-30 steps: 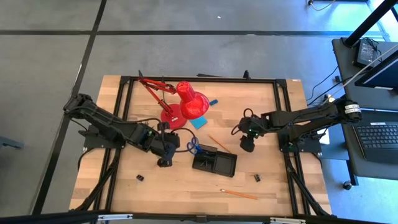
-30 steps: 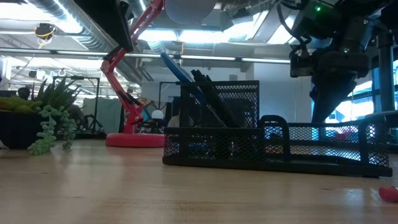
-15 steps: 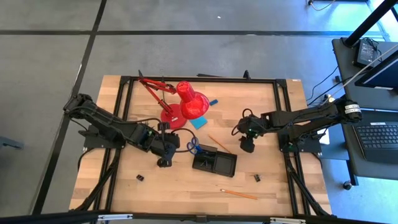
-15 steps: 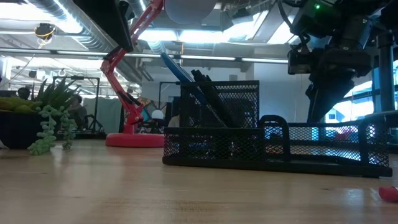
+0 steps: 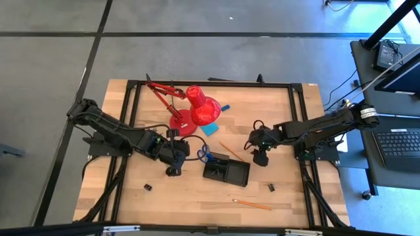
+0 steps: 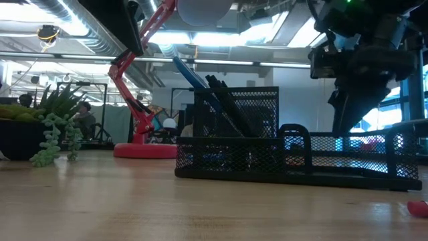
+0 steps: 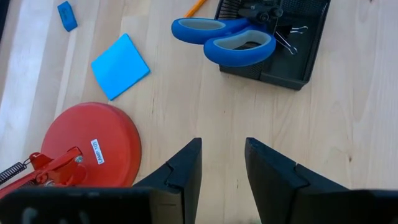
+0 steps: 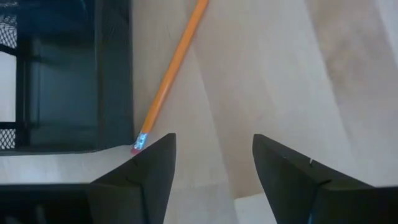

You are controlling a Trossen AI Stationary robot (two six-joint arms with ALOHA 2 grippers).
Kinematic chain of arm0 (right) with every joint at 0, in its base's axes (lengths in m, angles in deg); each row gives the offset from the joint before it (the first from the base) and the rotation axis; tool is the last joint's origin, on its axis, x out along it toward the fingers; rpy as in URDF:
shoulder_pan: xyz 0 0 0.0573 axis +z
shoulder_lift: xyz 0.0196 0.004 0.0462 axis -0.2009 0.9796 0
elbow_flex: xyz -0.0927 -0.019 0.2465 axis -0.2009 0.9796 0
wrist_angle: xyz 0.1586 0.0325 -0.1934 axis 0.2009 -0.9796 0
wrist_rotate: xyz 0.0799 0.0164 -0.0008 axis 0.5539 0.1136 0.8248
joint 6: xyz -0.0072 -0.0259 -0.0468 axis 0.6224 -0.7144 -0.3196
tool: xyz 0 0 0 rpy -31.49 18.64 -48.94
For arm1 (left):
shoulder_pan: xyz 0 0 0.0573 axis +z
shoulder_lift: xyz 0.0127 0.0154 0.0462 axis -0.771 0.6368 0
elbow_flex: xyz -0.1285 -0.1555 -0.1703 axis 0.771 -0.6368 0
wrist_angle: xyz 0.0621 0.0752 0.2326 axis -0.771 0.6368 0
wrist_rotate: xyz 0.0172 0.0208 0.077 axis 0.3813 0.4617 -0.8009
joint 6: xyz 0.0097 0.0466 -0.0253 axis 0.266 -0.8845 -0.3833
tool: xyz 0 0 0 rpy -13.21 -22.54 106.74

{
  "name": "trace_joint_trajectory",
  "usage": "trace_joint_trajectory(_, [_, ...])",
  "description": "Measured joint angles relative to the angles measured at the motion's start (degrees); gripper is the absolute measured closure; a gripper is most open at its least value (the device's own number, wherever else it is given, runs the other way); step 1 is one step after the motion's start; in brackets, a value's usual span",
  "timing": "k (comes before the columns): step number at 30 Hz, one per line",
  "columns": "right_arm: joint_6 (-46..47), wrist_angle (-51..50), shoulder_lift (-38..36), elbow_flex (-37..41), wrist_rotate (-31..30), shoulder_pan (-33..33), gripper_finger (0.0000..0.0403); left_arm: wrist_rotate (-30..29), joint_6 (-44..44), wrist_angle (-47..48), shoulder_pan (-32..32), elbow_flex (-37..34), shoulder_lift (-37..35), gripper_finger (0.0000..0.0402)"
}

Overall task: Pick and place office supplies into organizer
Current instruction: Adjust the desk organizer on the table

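Right gripper (image 5: 260, 159) above the table, black mesh organizer (image 5: 226, 171)

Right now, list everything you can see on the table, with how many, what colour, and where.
Organizer: one, black mesh, table centre.
Scissors: one pair, blue handles, at the organizer's end nearest the lamp.
Pencils: two, orange; one beside the organizer, one near the front edge.
Binder clips: three, black; front left, front right, one in the organizer.
Note pad: one, light blue, by the lamp base.
Eraser: one, blue, beyond the note pad.
Lamp: one, red, at the back.
Plant: one, green, table edge.
Left gripper: open, near the lamp base.
Right gripper: open, over the nearer pencil.
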State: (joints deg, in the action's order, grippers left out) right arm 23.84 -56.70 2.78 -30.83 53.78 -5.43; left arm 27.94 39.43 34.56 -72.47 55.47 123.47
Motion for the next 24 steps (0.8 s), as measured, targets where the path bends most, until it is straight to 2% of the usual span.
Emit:
trace_joint_trajectory(10, [6.0,-0.6,4.4,0.0,0.2,2.3,0.0214,-0.1,-1.0,-0.1,0.0,0.0,0.0,0.0286])
trace_joint_trajectory(15, [8.0,-0.2,5.2,0.0,3.3,3.8,0.0227,-0.1,-1.0,-0.1,0.0,0.0,0.0,0.0286])
trace_joint_trajectory(24, [10.9,1.3,5.4,0.0,3.4,8.1,0.023,-0.1,-1.0,-0.2,0.0,0.0,0.0,0.0286])
